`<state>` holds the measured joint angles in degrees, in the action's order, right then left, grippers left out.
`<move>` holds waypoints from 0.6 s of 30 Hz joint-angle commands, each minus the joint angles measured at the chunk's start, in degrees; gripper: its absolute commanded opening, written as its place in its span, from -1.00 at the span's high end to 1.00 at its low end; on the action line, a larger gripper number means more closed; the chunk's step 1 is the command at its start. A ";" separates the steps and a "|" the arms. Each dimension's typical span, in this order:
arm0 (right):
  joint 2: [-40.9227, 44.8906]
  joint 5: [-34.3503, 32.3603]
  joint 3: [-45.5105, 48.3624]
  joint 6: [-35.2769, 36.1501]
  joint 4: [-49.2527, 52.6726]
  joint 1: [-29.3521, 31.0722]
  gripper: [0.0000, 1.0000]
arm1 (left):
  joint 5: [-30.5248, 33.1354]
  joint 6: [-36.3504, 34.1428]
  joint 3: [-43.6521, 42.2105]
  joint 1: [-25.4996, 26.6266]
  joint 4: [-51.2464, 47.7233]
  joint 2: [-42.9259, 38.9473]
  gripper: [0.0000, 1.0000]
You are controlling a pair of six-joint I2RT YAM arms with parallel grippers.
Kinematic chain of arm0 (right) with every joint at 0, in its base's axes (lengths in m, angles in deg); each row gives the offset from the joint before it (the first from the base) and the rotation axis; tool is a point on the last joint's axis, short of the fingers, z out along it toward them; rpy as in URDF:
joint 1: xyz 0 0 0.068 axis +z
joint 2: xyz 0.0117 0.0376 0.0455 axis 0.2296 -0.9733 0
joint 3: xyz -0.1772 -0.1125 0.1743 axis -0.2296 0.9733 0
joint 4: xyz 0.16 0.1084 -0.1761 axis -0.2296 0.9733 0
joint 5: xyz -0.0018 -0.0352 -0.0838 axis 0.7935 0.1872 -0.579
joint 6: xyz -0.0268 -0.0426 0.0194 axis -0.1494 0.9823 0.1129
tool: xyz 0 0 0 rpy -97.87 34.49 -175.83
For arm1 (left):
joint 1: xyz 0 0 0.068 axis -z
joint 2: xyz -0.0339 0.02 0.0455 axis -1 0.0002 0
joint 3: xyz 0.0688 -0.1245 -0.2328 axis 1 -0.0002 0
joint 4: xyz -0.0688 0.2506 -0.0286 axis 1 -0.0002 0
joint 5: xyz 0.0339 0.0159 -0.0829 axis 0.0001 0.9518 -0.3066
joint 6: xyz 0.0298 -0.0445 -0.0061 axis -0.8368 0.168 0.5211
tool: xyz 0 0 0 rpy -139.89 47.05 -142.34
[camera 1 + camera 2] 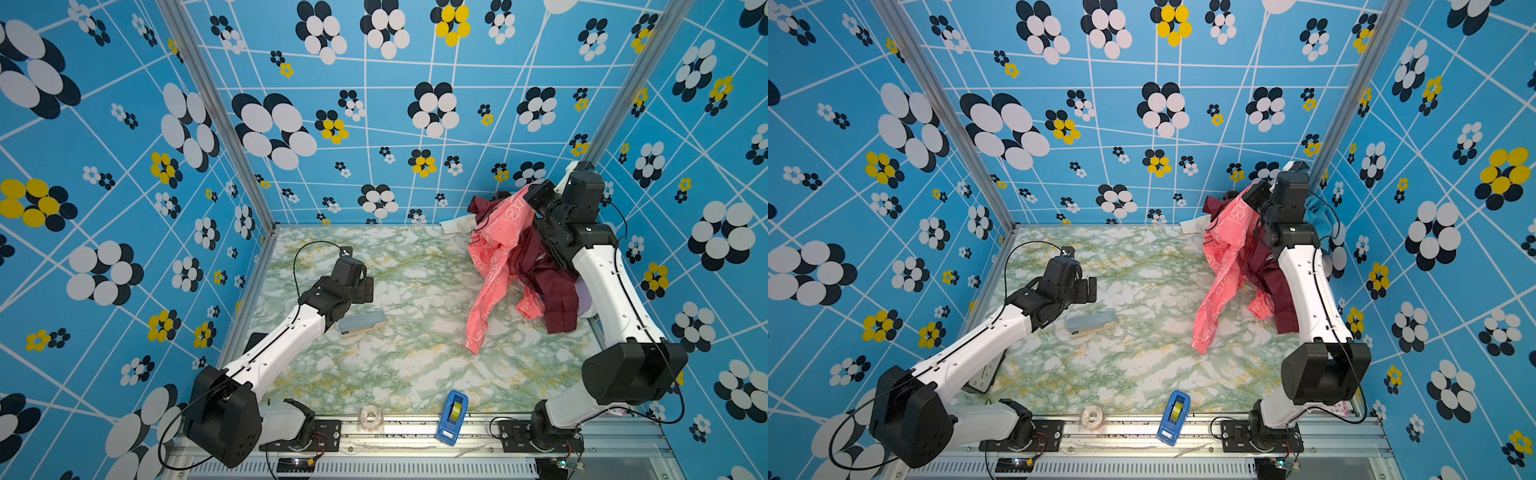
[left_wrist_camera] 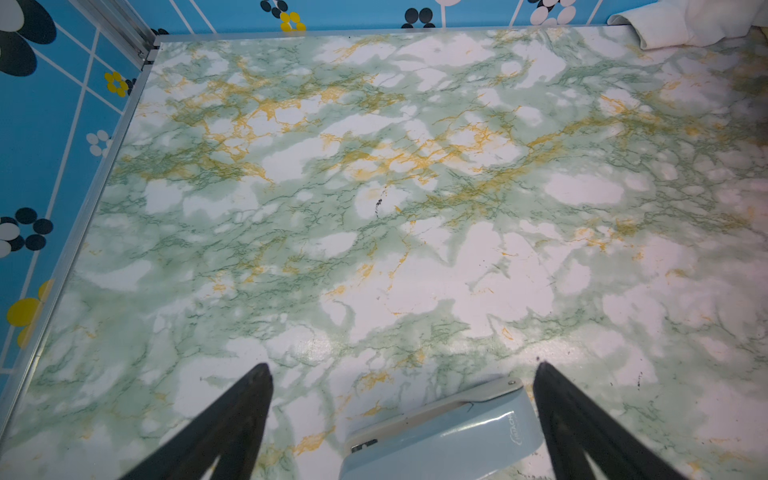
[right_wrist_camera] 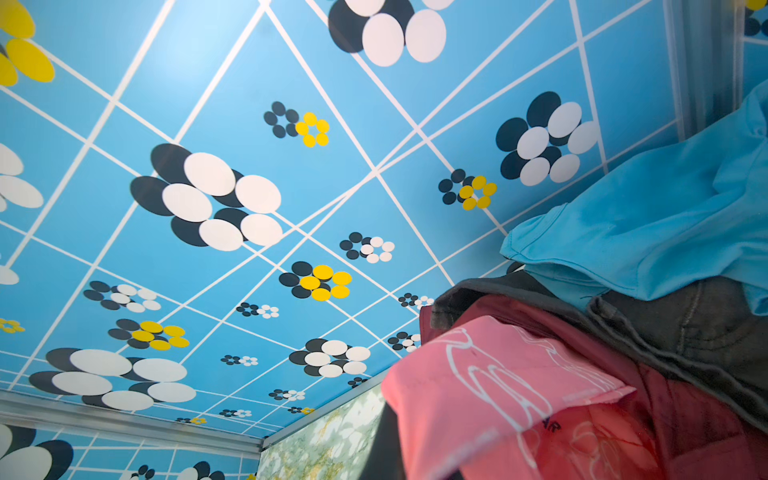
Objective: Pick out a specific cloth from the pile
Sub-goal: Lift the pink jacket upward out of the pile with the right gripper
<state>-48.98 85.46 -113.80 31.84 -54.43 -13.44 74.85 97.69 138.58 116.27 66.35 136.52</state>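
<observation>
The cloth (image 1: 494, 257) (image 1: 1223, 257), coral-pink with white outline prints, hangs from my right gripper (image 1: 530, 193) (image 1: 1252, 193), which is raised near the back right corner and shut on its upper part. One sleeve trails down to the table, cuff at the bottom. In the right wrist view the cloth (image 3: 478, 386) drapes over the jaws. The pile sits behind and under it: a maroon garment (image 1: 552, 286), a teal-blue one (image 3: 665, 232), a dark grey one (image 3: 685, 328) and a white one (image 1: 457, 224). My left gripper (image 1: 365, 286) (image 2: 401, 370) is open and empty at mid-left.
A pale blue stapler (image 1: 361, 324) (image 2: 440, 436) lies just below the left gripper. A blue tape dispenser (image 1: 453, 415) and a clear tape roll (image 1: 371, 417) stand at the front edge. Patterned walls close in the back and both sides.
</observation>
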 commanded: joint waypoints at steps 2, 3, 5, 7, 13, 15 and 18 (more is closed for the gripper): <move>5.03 1.36 -0.81 2.07 -9.29 -0.19 1.00 | 0.59 0.80 0.07 0.44 -0.33 -0.61 -0.98; 5.46 1.70 -0.91 2.32 -9.54 -0.24 1.00 | 0.56 0.85 0.07 0.42 -0.38 -0.56 -0.98; 6.26 2.29 -0.85 2.62 -10.26 -0.19 1.00 | 0.66 0.97 0.05 0.44 -0.39 -0.54 -0.98; 6.95 3.24 -0.84 2.75 -11.11 -0.19 1.00 | 0.72 1.18 -0.02 0.50 -0.38 -0.56 -0.99; 10.36 6.86 1.04 2.56 -14.30 -0.19 1.00 | 0.83 1.35 -0.08 0.61 -0.29 -0.80 -0.98; 11.82 7.73 1.80 2.54 -15.27 -0.23 1.00 | 0.80 1.35 -0.10 0.60 -0.21 -0.75 -0.99; 12.93 9.46 1.55 2.50 -16.39 -0.21 1.00 | 0.72 1.52 -0.19 0.70 -0.01 -0.80 -0.99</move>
<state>-40.21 91.45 -110.98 33.54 -59.74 -13.44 74.85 98.58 138.58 116.38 66.35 136.52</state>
